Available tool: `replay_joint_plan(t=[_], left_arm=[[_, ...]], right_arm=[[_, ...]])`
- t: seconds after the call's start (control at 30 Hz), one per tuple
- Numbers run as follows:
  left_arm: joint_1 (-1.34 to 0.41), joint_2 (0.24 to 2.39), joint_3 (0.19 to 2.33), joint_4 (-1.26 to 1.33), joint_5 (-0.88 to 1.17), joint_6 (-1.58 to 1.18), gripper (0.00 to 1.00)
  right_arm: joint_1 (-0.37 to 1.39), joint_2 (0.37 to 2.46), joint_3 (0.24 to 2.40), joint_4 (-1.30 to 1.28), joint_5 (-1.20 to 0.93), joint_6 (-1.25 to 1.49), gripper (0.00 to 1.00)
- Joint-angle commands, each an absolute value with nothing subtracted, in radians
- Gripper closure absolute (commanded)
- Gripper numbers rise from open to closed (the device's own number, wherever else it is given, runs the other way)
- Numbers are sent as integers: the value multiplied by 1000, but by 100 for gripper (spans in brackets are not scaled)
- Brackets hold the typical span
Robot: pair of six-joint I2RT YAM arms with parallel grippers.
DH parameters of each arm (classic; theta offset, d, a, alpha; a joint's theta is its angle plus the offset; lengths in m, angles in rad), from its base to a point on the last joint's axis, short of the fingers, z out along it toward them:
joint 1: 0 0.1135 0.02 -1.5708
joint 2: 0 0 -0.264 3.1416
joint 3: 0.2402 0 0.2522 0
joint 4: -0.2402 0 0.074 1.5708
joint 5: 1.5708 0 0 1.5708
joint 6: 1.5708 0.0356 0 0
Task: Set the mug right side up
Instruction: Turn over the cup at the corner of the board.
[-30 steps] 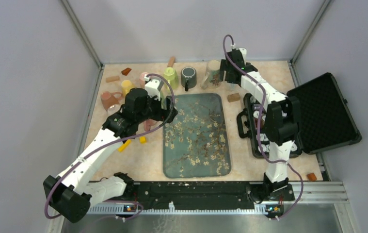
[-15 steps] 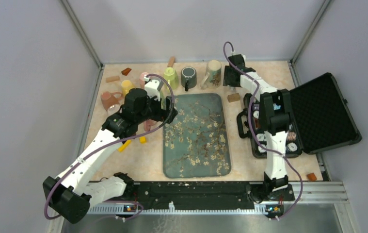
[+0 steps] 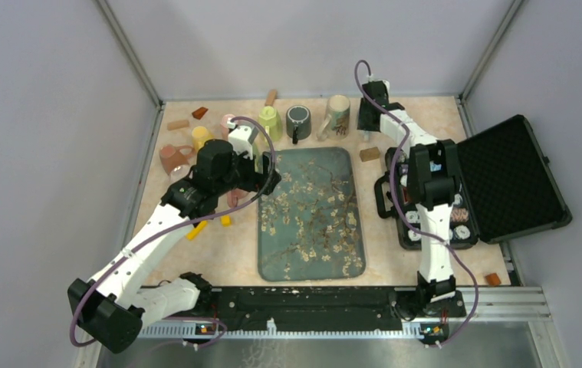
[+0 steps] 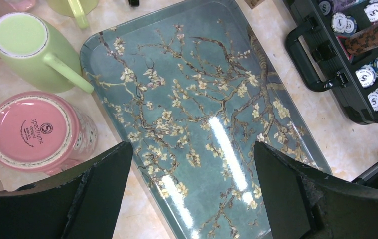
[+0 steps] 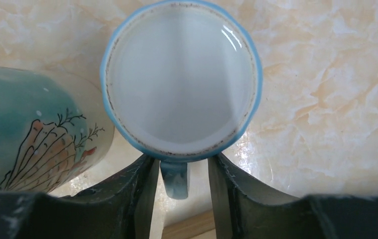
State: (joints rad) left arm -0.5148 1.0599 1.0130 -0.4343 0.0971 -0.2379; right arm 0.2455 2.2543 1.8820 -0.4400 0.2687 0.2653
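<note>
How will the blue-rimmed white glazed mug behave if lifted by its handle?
Likely rigid and brittle: the blue-rimmed white glazed mug looks like glossy ceramic. Probably slippery, since the handle inside the right end effector is small and glazed. Held off-centre there, it may swing and bump the shell-patterned mug beside it.

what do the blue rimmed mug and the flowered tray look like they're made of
Blue-rimmed mug: likely glazed ceramic, glossy white with a highlight and a rough brownish ring. Flowered tray: hard and glossy, perhaps melamine or lacquered metal; glare streaks cross its print.
</note>
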Motion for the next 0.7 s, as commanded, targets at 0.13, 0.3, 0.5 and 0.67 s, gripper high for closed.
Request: replay_joint_plan(t=[0.13,0.3,0.5,0.67], left_arm=[[-510,1025,1011,-420,97,-263,2],[-510,1014,1004,-422,92,-271,2],[-509,1002,983,-418,69,-299,2],[-509,988,953,-379,67,-350,2]], right_arm=[[238,2286,1963,-422,279,290,70],[238,2292,1990,-445,290,302,88],[238,2260,2006,-464,300,305,100],[238,2213,2004,-465,313,298,100]])
